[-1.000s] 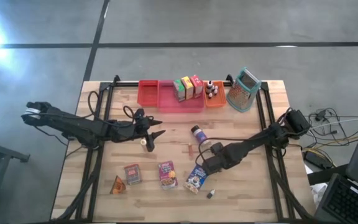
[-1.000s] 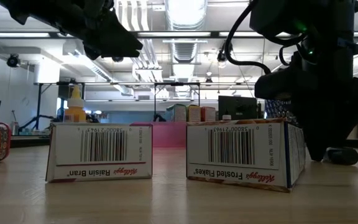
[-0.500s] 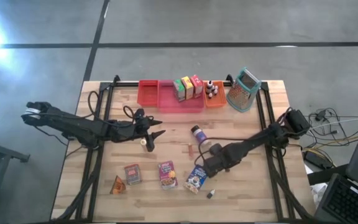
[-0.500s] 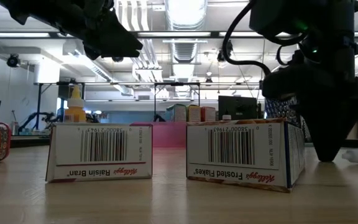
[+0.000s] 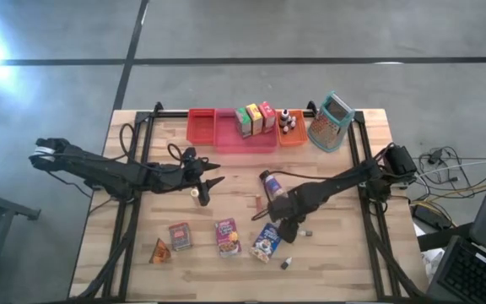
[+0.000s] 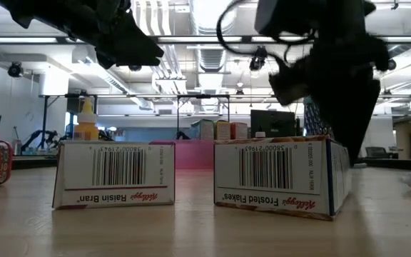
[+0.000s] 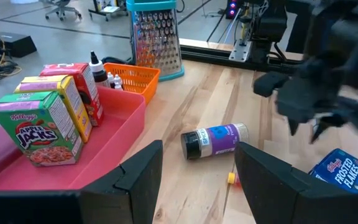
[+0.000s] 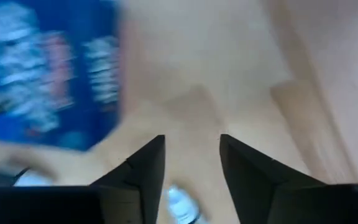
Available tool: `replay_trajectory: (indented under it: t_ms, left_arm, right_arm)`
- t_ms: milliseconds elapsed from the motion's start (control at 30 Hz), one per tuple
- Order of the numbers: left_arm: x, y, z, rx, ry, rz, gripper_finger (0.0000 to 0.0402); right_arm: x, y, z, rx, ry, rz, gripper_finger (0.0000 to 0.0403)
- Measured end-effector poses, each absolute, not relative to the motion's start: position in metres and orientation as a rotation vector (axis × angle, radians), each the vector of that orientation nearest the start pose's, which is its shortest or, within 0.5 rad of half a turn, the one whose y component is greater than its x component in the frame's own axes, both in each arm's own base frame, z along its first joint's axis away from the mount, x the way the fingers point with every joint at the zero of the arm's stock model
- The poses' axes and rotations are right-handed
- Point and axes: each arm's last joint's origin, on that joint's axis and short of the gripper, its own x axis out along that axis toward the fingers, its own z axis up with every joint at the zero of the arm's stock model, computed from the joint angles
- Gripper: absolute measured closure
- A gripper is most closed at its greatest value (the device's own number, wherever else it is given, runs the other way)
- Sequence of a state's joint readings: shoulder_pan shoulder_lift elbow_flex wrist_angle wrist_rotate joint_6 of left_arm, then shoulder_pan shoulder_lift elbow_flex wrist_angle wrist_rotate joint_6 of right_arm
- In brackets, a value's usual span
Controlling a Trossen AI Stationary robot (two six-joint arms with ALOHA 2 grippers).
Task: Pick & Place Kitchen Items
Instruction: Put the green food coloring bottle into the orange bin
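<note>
Our main worry is the right gripper point(image 8: 191, 171), parted and empty, low over the desk point(image 5: 353, 270) just beside the blue Frosted Flakes box point(image 5: 266, 241): with a tiny white-capped bottle point(image 8: 182, 205) lying between its fingers, a careless descent could knock the bottle away or shove the box. Our left gripper point(image 7: 197, 174) waits half open and empty above mid-desk, facing the purple-labelled jar point(image 7: 213, 139) lying on its side.
</note>
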State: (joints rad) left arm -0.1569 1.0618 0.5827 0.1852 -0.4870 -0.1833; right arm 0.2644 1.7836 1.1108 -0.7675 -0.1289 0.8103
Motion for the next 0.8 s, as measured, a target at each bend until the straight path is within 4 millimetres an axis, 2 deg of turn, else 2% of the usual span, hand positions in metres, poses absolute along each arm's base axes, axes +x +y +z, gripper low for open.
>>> replay_trajectory:
  t_ms: [167,300,567,800]
  left_arm:
    - [0.225,-0.022,0.247,-0.087,0.250,0.352,0.0195]
    - [0.225,-0.022,0.247,-0.087,0.250,0.352,0.0195]
    - [0.225,-0.022,0.247,-0.087,0.250,0.352,0.0195]
    - [0.225,-0.022,0.247,-0.087,0.250,0.352,0.0195]
  right_arm:
    - [0.312,0.096,0.181,0.425,1.467,-0.193,0.0218]
    - [0.303,0.111,0.188,0.276,1.514,-0.159,0.0208]
    - [0.288,0.133,0.185,0.192,1.556,-0.153,0.0220]
    - [0.281,0.138,0.179,0.129,1.550,-0.172,0.0225]
